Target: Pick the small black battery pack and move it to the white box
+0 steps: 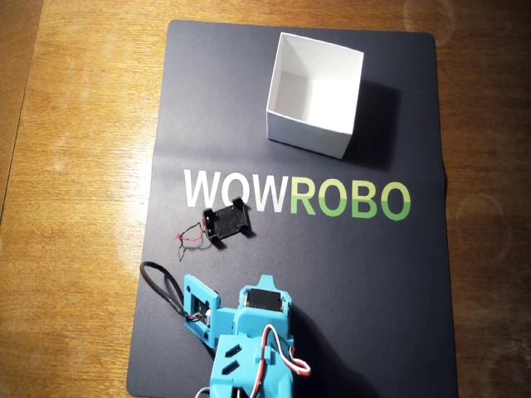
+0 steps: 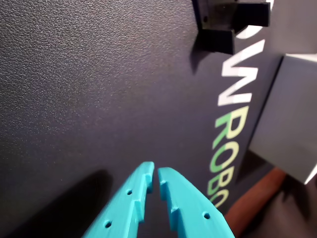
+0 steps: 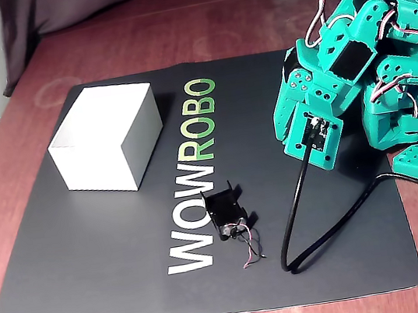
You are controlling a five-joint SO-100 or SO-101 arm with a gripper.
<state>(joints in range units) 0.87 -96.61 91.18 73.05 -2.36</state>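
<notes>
The small black battery pack (image 1: 227,221) lies on the dark mat by the "WOW" letters, with thin red and black wires trailing from it. It also shows in the wrist view (image 2: 233,20) at the top edge and in the fixed view (image 3: 224,208). The white box (image 1: 307,133) stands open and empty at the mat's far end, and shows in the fixed view (image 3: 105,144) and the wrist view (image 2: 292,114). My gripper (image 2: 155,171) hovers over bare mat, well short of the pack, with its teal fingers almost touching and nothing between them.
The black WOWROBO mat (image 1: 373,274) covers a wooden table. My folded teal arm (image 1: 249,332) sits at the mat's near edge. A black cable (image 3: 303,205) loops from the arm onto the mat close to the pack.
</notes>
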